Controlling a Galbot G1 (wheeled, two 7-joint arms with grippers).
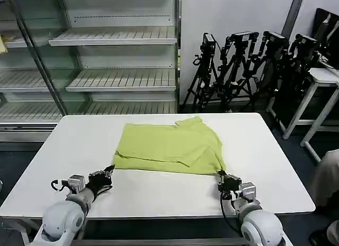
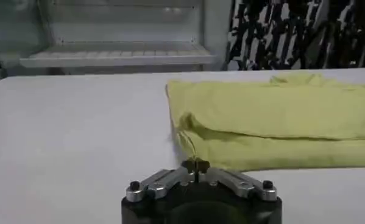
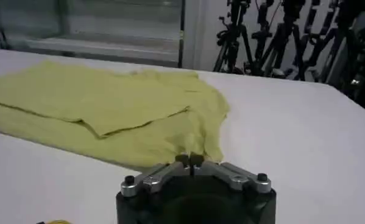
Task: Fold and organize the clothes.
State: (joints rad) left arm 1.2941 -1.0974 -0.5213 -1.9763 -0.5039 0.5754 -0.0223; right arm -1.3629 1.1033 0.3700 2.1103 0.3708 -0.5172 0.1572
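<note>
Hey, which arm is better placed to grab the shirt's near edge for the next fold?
Either one: the right gripper sits at the T-shirt's near-right corner; the left gripper is at the near-left one.

Behind the white table (image 1: 275, 166) stand empty shelving (image 1: 114, 37), black tripods (image 1: 238, 71) and a white wall (image 1: 233, 13).

Folded lime shirt (image 1: 169, 145) lies mid-counter (image 1: 275, 166). Left hand (image 1: 109, 171) at shirt's near-left corner, fingers together. Right hand (image 1: 222, 178) at near-right corner, fingers together. Shelves (image 1: 114, 61) and tripods (image 1: 238, 66) behind.
</note>
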